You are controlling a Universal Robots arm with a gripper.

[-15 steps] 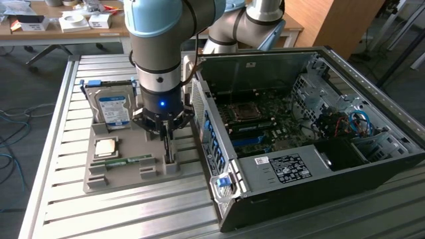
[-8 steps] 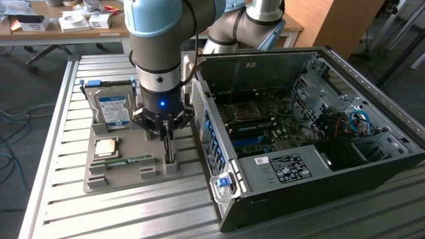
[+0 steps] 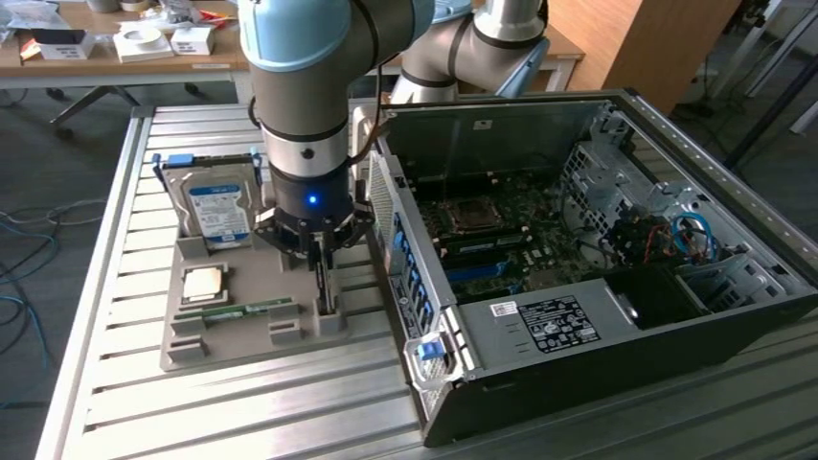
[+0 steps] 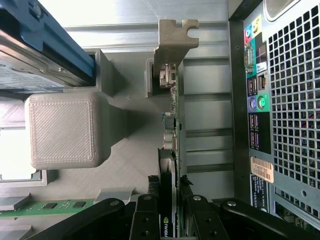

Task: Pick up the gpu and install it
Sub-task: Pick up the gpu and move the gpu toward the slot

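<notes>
Grey tray (image 3: 243, 347) holding one hard drive (image 3: 217, 211), one processor (image 3: 205, 285), one memory stick (image 3: 243, 310), one upright gpu (image 4: 167, 175), fingers (image 4: 145, 220) clamped on gpu's edge

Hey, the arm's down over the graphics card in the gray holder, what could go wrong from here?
The gpu stands on edge in the holder's slots; a tilted lift could jam its bracket.
The gripper sits away from the bracket end, so the card might swing.
The computer case is close beside it; a sideways move could strike it.
</notes>
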